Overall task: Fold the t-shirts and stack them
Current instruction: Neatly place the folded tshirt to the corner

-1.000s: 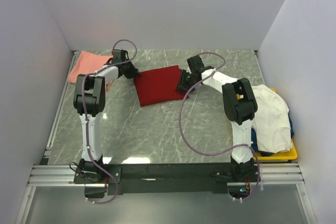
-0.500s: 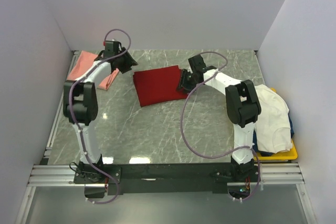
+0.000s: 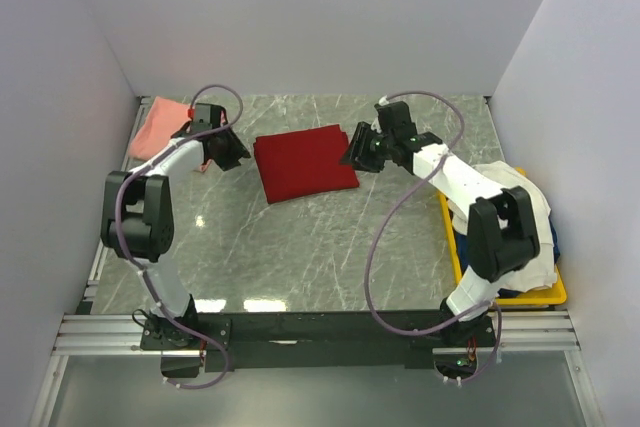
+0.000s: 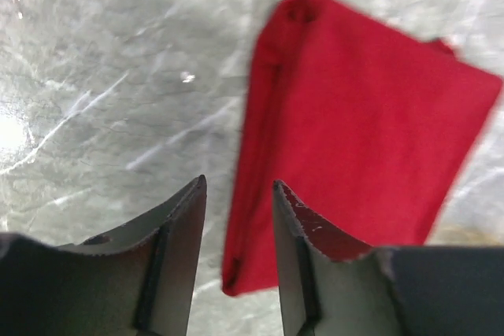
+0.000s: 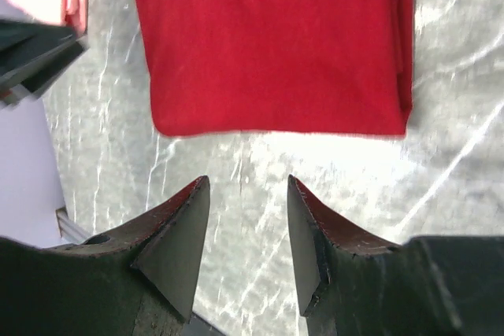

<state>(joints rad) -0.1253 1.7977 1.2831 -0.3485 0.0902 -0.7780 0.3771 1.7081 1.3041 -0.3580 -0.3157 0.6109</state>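
The deep red t-shirt (image 3: 303, 162) lies folded into a flat rectangle at the middle back of the table; it also shows in the left wrist view (image 4: 362, 116) and the right wrist view (image 5: 268, 41). My left gripper (image 3: 232, 155) (image 4: 239, 186) is open and empty just left of it. My right gripper (image 3: 352, 155) (image 5: 248, 186) is open and empty just right of it. The salmon pink t-shirt (image 3: 158, 125) lies at the back left, behind the left arm. The cream white t-shirt (image 3: 520, 222) is heaped at the right over the tray.
A yellow tray (image 3: 540, 295) sits at the right edge under the white shirt, with some dark blue cloth (image 3: 484, 262) showing. White walls close in the back and both sides. A metal rail (image 3: 300, 327) runs along the near edge.
Both grippers have let go of the red shirt and drawn back, the left toward the left, the right mostly up. The red shirt now lies flat and free.
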